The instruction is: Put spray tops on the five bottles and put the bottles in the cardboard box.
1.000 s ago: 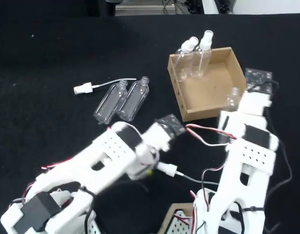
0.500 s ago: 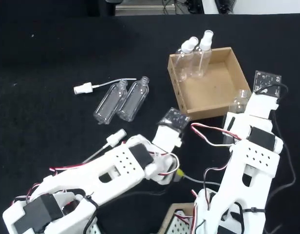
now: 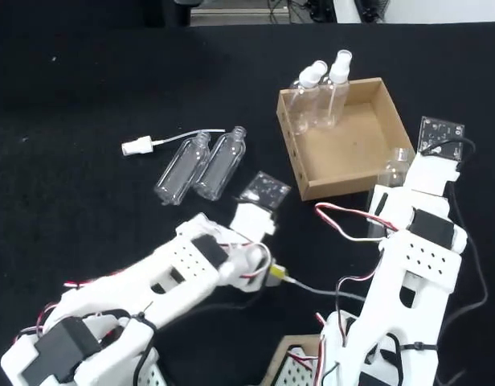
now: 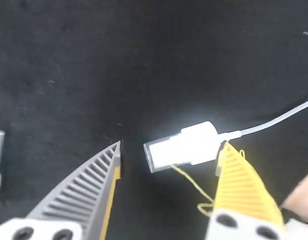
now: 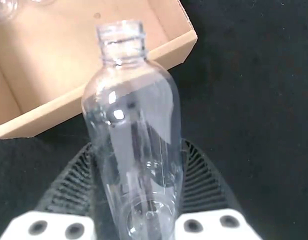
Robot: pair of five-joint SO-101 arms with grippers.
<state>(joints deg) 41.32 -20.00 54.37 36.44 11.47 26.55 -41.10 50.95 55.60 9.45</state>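
My left gripper is open just above the black table, its grey and yellow fingers on either side of a white spray top with a thin tube. In the high view that spray top lies at the tip of the left arm. My right gripper is shut on a clear, uncapped bottle, held upright beside the front right corner of the cardboard box. Two bottles with spray tops stand in the box's far left corner. Two uncapped bottles lie left of the box.
Another spray top with its tube lies beside the two lying bottles. Red and white cables run between the arms. A small cardboard piece sits at the front edge.
The left arm's wrist swung left toward the lying bottles and came down over a spray top that showed beside it half a second ago. The right arm shifted the bottle slightly right, then held still.
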